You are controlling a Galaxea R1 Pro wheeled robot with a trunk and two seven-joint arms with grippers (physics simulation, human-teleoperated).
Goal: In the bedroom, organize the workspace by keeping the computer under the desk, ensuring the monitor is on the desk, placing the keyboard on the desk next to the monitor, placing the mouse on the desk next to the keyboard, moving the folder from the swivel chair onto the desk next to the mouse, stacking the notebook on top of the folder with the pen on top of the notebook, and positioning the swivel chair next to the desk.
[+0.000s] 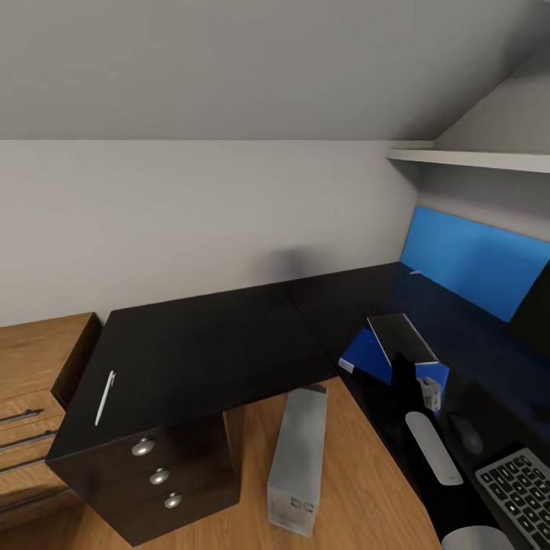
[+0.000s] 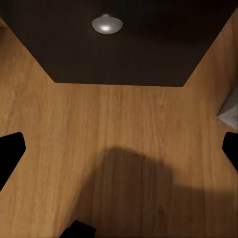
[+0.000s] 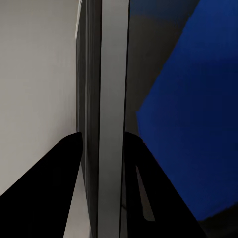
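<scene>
The blue folder (image 1: 365,356) lies on the black desk (image 1: 206,344) near its inner corner. Just above it hangs the thin notebook (image 1: 400,334), tilted, with my right gripper (image 1: 418,376) shut on its near edge. In the right wrist view the notebook (image 3: 113,99) runs edge-on between the dark fingers (image 3: 64,171), and the folder (image 3: 193,114) lies beside it. The white pen (image 1: 105,397) rests on the desk's left end. Mouse (image 1: 464,432), keyboard (image 1: 521,483) and the monitor's edge (image 1: 536,304) are at the right. The computer (image 1: 298,458) stands on the floor under the desk. My left gripper (image 2: 119,148) is open over the floor.
The black drawer unit (image 1: 156,477) with three knobs holds up the desk's left end; one knob (image 2: 106,24) is in the left wrist view. A wooden chest of drawers (image 1: 30,382) stands further left. Blue back panel (image 1: 473,260) and a white shelf (image 1: 473,159) lie behind the desk.
</scene>
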